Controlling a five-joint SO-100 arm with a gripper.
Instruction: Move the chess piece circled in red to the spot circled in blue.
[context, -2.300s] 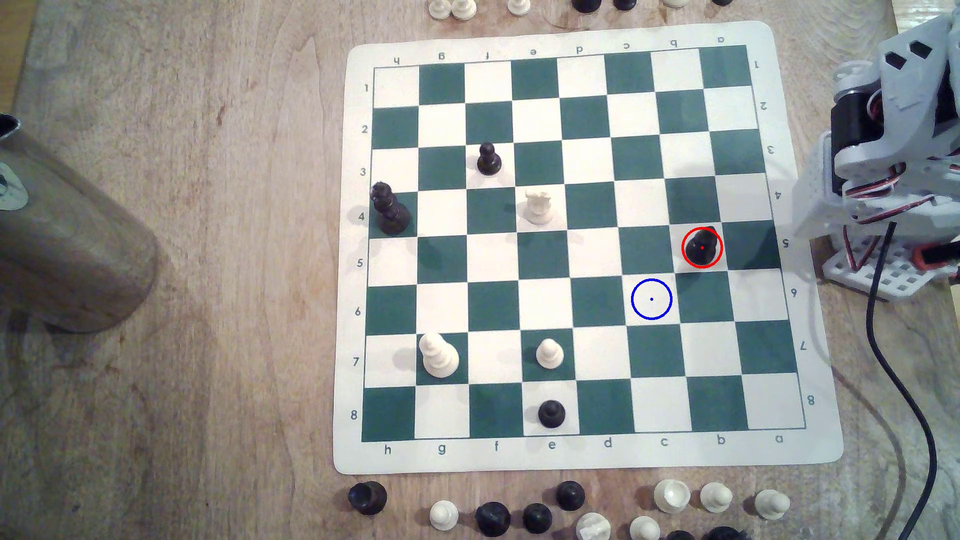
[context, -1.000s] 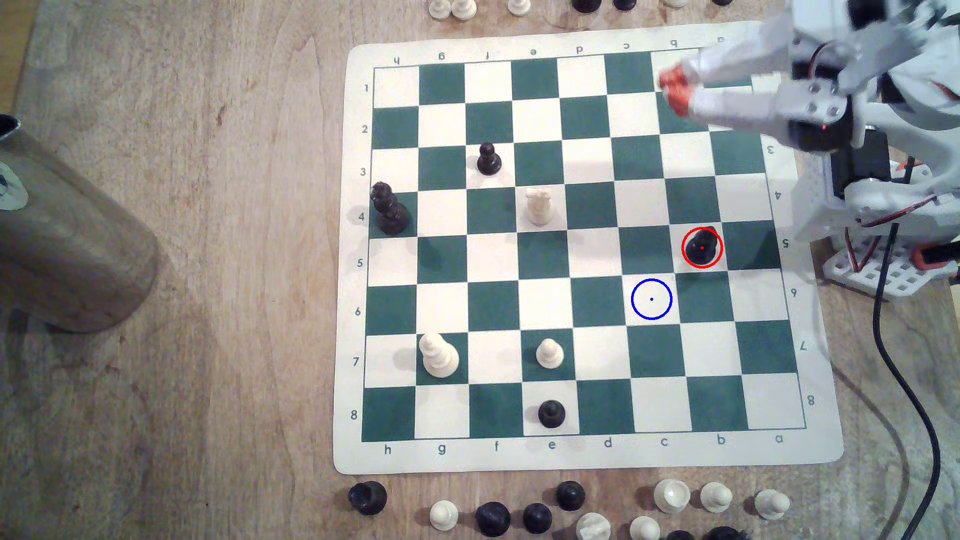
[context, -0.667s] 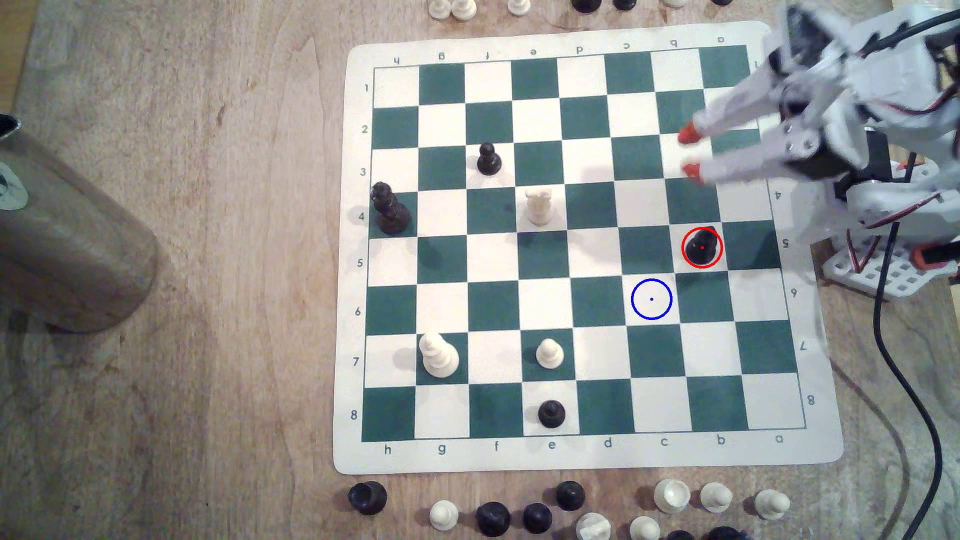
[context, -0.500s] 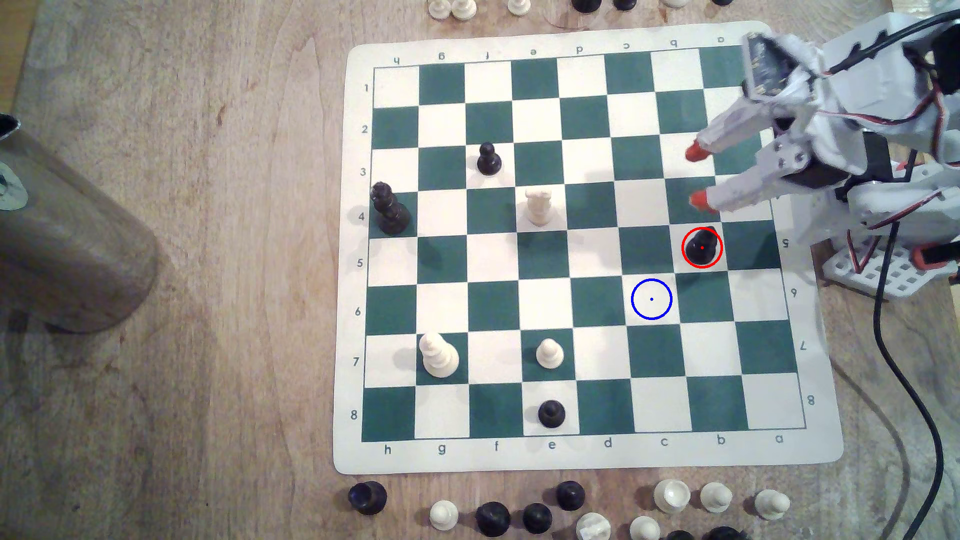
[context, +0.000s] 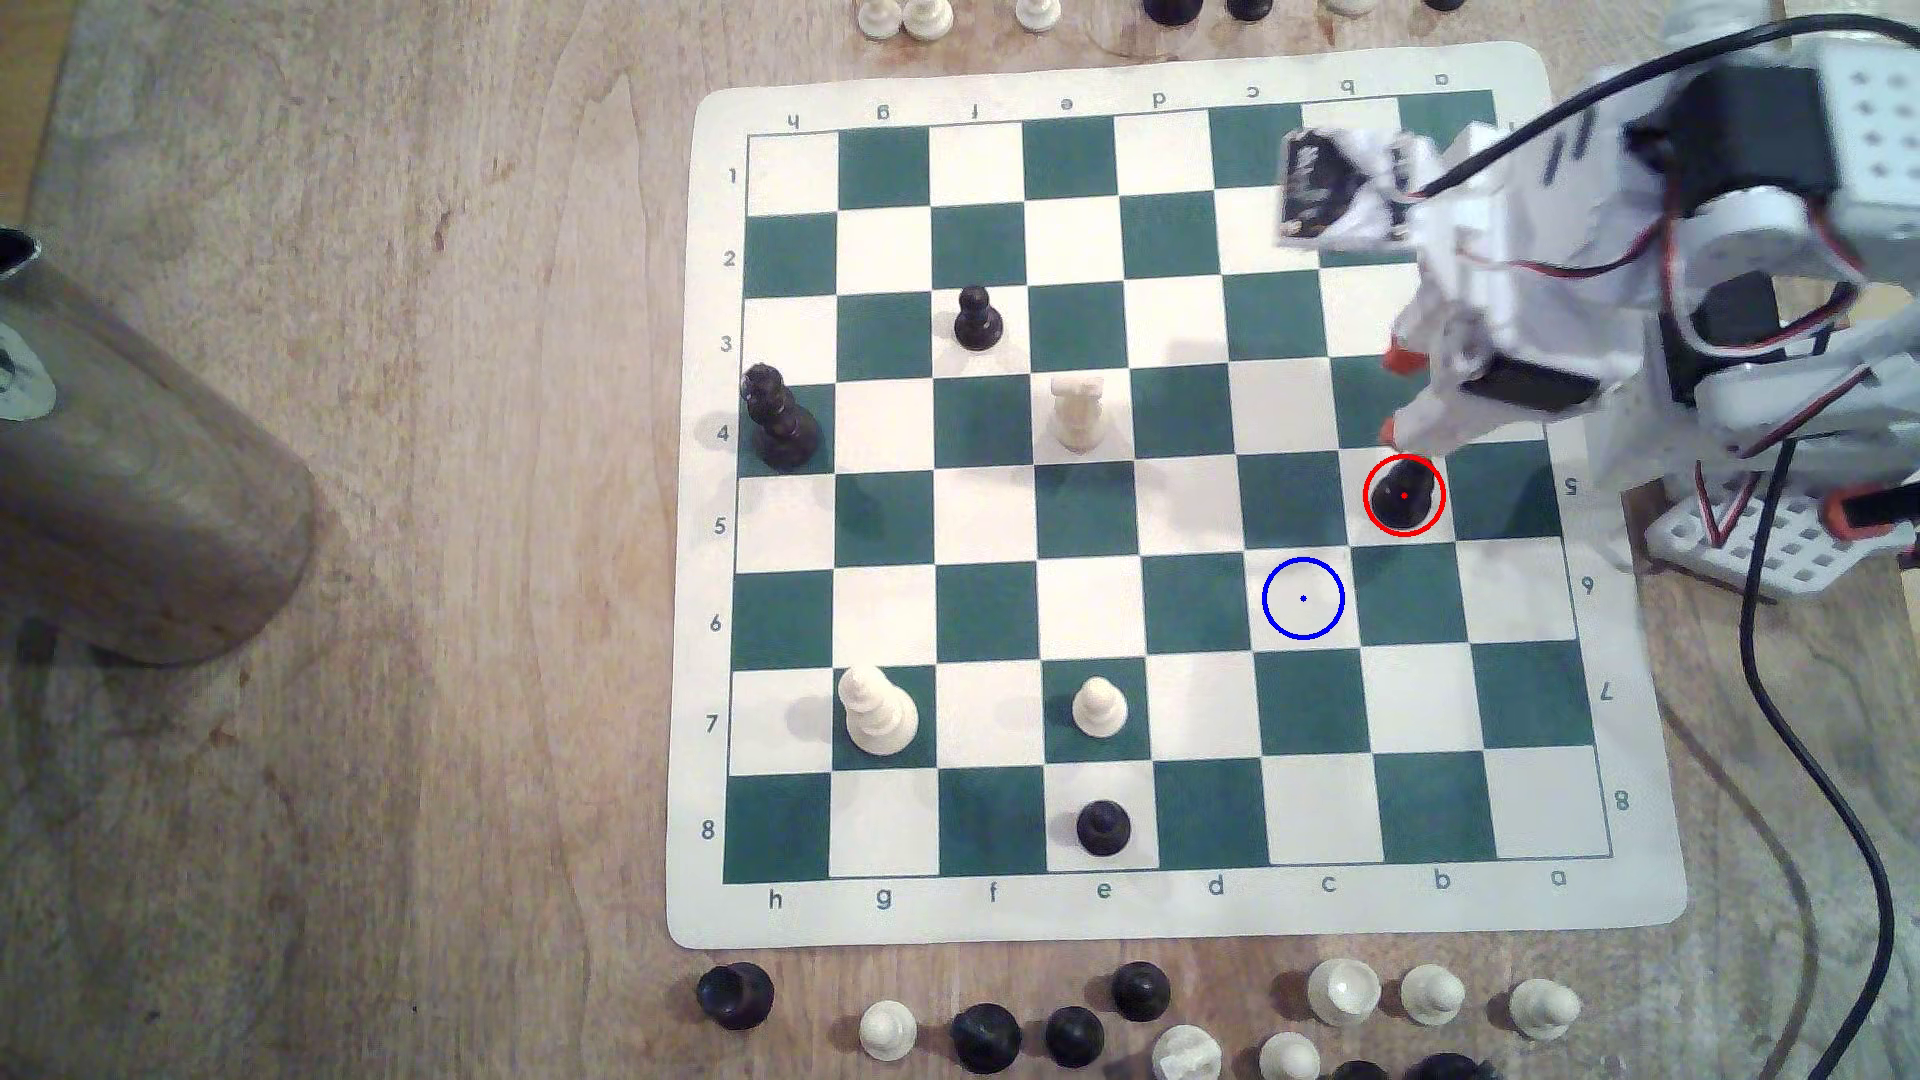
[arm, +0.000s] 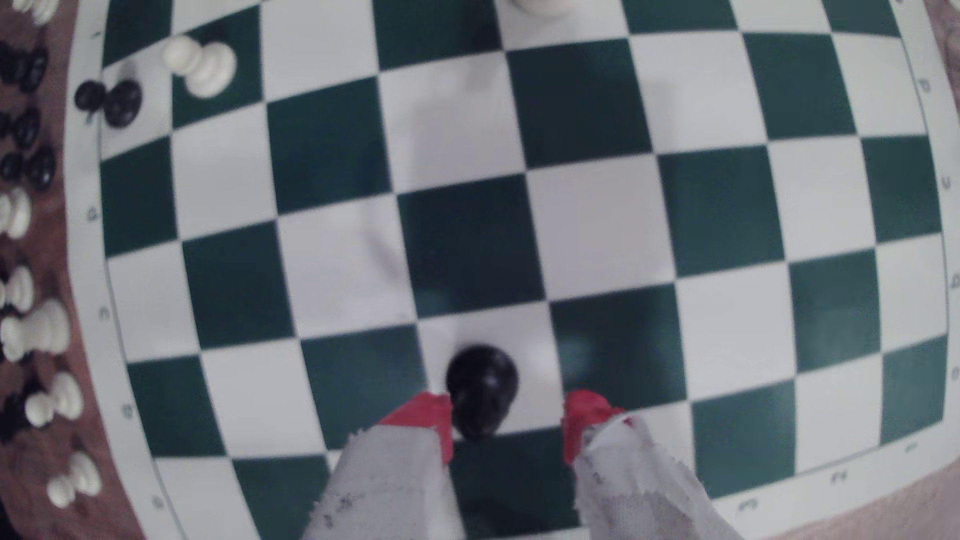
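The white arm's red-tipped gripper (context: 1394, 397) has swung from beside its base, across the far corner of the green-and-white vinyl chessboard (context: 1174, 914), down to the small glossy black pawn with a rounded knob top (context: 1403, 496), and its jaws, which were together a second ago, now stand partly open. In the exterior view the nearer red tip sits just above the red ring around the pawn, which has not shifted from its white square on rank 5, one file in from the exterior view's right edge. The wrist view puts the pawn (arm: 482, 390) between the red fingertips (arm: 423, 415), close against one tip and clear of the other; whether that tip touches cannot be told. Nothing is held yet. The blue-ringed white square (context: 1303, 598), the target, lies diagonally adjacent, toward the exterior view's lower left, and is empty. The approach looks nearly finished: a little more reach and descent should centre the pawn before closing. With the pawn off-centre, the near tip could nudge or tip it.
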